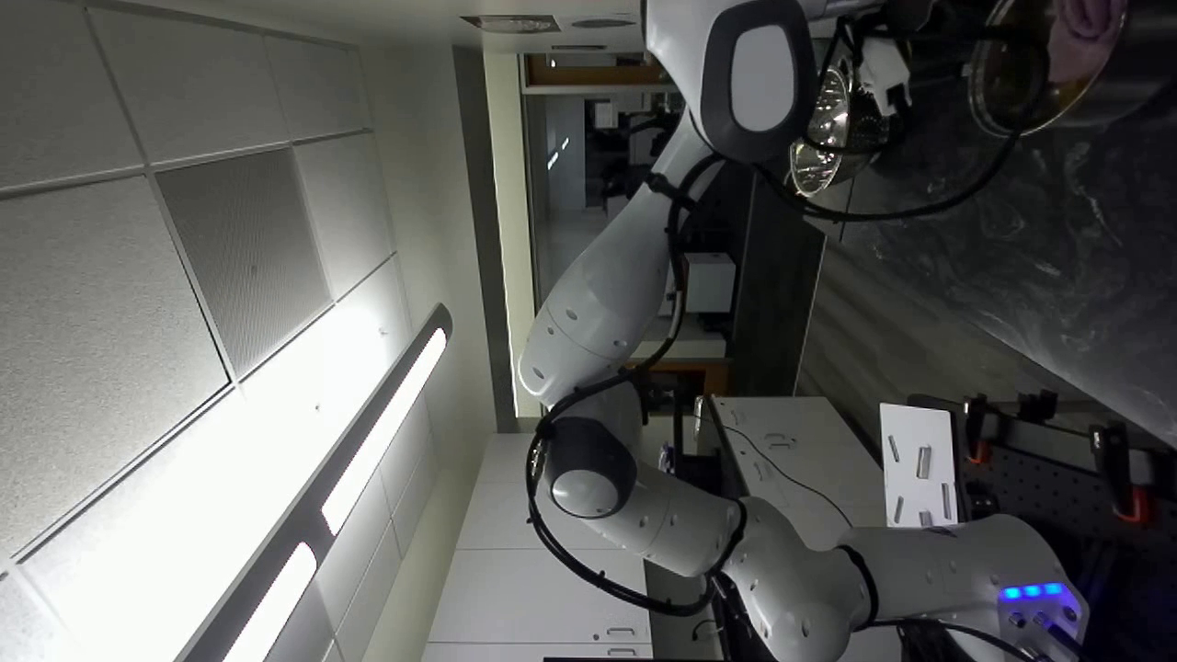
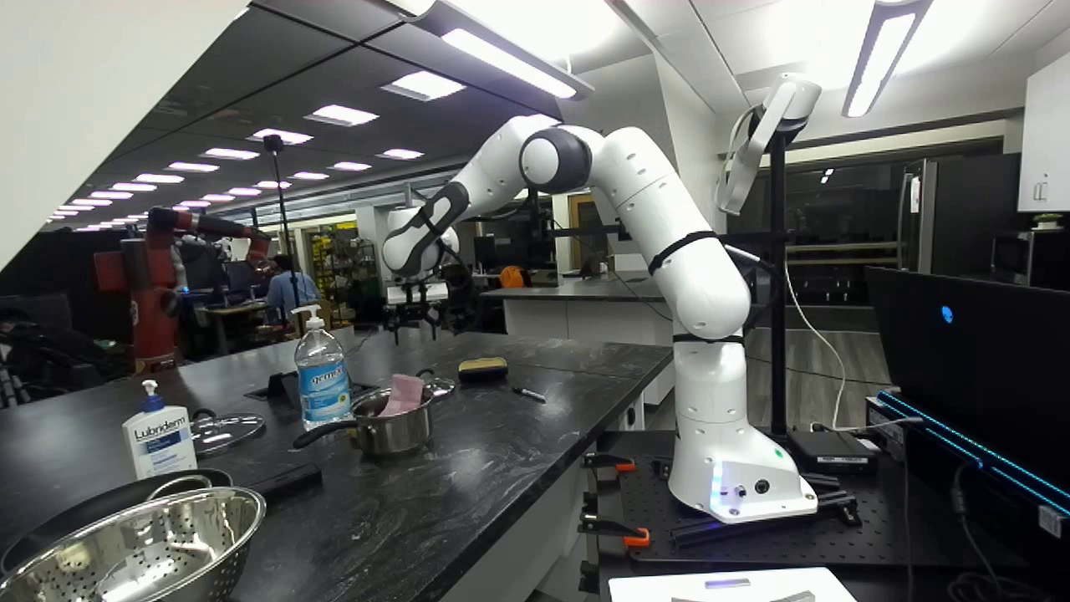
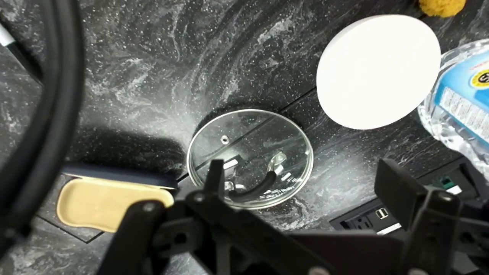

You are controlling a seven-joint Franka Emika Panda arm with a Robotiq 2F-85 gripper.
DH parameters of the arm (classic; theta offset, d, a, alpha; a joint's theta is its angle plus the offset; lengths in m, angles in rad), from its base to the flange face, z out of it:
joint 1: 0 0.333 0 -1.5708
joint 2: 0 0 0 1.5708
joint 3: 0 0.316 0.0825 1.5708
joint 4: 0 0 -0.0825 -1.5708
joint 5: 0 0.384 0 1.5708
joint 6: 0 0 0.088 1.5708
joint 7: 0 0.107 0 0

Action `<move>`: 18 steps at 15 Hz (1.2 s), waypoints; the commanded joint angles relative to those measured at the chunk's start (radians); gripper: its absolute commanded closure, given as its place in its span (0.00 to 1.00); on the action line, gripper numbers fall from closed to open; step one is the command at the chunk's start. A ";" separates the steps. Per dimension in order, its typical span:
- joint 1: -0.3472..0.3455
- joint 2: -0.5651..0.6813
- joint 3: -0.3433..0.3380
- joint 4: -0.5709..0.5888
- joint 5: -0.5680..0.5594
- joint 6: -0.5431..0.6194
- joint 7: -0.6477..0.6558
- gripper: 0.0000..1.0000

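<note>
Down on the black, white-veined countertop [image 3: 172,76]: round clear-glass lid [image 3: 250,152] with a bright metal rim and curved black handle, mid-frame in my wrist view.
Tool: my black two-finger gripper [image 3: 301,172], fingers set well apart and raised above the countertop, one overlapping the lid's edge from that camera.
Near the lid: dark navy and tan oblong item [image 3: 114,206]; plain white oval disc [image 3: 378,72].
Lettering: tall clear plastic pump bottle [image 2: 324,380], its blue label [image 3: 458,82] starting "germ", the finer print too small for me.
Cookware: shiny steel saucepan [image 2: 393,431] holding a folded pink cloth [image 2: 405,393], in both exterior views.
More lettering: white plastic dispenser [image 2: 163,447] with blue collar, reading "Lubriderm".
Near that dispenser: large perforated steel colander [image 2: 167,543].
Beyond my white jointed arm [image 2: 710,293]: wide black panel [image 2: 986,359] bearing a small glowing blue emblem [image 2: 947,314].
</note>
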 commanded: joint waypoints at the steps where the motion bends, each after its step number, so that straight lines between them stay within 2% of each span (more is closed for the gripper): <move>1: -0.020 0.092 -0.017 0.133 0.047 -0.069 0.096 0.00; 11: -0.080 0.309 -0.025 0.440 0.066 -0.248 0.364 0.00; 18: -0.109 0.428 -0.022 0.598 0.066 -0.298 0.557 0.00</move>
